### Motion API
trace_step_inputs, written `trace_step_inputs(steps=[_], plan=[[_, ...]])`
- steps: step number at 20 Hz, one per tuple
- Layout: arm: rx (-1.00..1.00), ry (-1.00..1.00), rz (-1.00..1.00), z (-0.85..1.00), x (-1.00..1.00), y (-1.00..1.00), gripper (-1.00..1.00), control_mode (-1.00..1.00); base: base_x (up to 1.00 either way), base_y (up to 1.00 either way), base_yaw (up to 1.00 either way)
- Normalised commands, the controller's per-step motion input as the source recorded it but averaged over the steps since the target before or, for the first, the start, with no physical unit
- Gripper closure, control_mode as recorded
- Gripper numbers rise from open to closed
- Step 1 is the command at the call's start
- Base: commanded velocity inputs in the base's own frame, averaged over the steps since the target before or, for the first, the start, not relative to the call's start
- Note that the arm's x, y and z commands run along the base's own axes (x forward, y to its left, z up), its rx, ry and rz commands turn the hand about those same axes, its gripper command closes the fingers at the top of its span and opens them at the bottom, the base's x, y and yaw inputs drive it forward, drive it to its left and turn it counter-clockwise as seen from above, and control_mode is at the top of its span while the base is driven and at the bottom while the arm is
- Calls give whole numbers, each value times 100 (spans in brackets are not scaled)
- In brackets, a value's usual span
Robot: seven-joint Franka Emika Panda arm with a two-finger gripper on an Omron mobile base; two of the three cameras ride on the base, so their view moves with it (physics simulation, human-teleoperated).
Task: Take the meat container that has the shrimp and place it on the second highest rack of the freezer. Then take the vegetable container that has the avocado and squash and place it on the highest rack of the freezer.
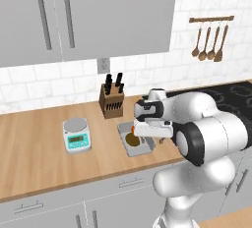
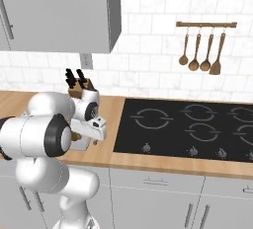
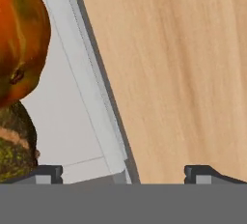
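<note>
The gripper (image 3: 123,172) is spread wide open, straddling the rim of the vegetable container (image 3: 72,117) and gripping nothing. The tray sits on the wooden counter (image 1: 34,143), one squash (image 3: 19,39) and one avocado (image 3: 14,146) inside. Nearby: a knife block (image 1: 112,101), a kitchen scale (image 1: 77,135), and four utensils (image 1: 209,42) hanging on the wall.

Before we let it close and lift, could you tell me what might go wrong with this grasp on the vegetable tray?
1. The tool straddles just the corner rim of the vegetable container; a grip this far off-centre may let the tray tilt when lifted.
2. The squash and avocado lie loose inside and could roll out if it tips.
3. The knife block stands close behind; a wide swing might clip it.
</note>
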Motion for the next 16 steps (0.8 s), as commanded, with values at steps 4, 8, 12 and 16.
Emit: trace_step_inputs(steps=[4,8,12,16], plan=[[0,0,-8,-37,10,0,-100,-100,0,0,0],[0,0,-7,-30,11,0,-100,-100,0,0,0],[0,0,-3,-3,0,-2,-100,-100,0,0,0],[4,-17,0,0,-22,-7,-100,-100,0,0,0]])
